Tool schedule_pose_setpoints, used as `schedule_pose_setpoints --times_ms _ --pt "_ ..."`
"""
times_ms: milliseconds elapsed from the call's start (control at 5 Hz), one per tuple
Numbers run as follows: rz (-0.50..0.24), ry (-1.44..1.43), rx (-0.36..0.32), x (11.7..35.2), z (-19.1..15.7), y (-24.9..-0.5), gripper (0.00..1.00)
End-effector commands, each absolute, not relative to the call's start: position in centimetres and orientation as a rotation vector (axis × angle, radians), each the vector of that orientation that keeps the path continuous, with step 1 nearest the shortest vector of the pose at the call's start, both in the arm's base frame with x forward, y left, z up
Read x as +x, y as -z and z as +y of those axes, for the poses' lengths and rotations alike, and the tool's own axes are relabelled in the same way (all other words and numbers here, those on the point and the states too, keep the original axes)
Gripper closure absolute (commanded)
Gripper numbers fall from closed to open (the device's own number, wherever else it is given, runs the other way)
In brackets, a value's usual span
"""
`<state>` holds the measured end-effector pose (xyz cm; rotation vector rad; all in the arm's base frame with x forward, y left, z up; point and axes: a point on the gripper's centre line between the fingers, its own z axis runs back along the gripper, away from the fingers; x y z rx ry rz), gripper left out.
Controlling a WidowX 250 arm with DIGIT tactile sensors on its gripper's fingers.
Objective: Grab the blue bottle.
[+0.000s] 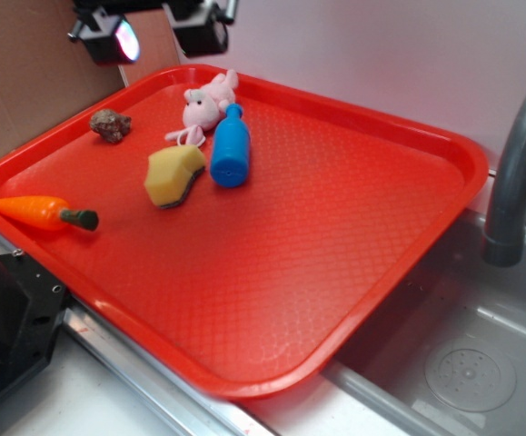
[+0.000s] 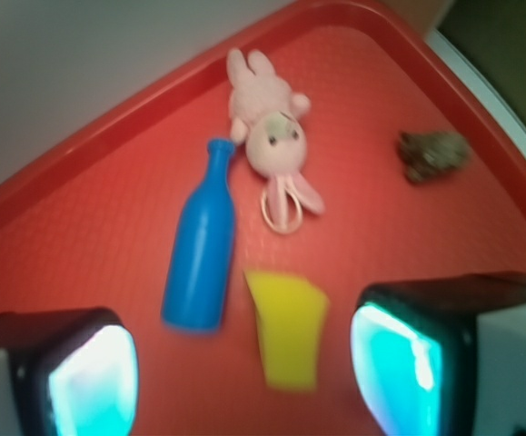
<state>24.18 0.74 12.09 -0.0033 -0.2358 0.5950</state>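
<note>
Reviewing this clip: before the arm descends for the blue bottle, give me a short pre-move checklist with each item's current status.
1. Small blue plastic bottle visible, lying on its side on the red plastic tray: ok.
2. Gripper open: ok, pads spread wide.
3. Gripper centred over bottle: not ok; the yellow sponge sits between the pads, the bottle lies off to one side.
4. Clearance around bottle: not ok; sponge close beside its base, pink plush bunny at its neck.
5. Bottle neck touching bunny: cannot tell.
</note>
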Motion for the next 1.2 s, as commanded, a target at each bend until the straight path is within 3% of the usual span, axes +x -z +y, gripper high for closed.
schedule_pose_setpoints --times_ms 0,200,400,600,800,1000 --pt "-0.184 -0.589 0.006 28.1 0.4 -6.9 0.0" --pt "-0.119 -0.563 0.017 28.7 -0.6 -4.1 0.0" --pt "-0.057 -0.587 0.039 28.2 -0.9 -2.7 0.33" --pt "-0.052 -0.557 0.026 28.1 -1.3 -4.7 1.0" --pt "-0.028 -0.357 0.01 28.7 -3.4 -8.4 1.0" --pt "-0.082 -0.107 -0.049 27.6 -4.7 -13.5 1.0"
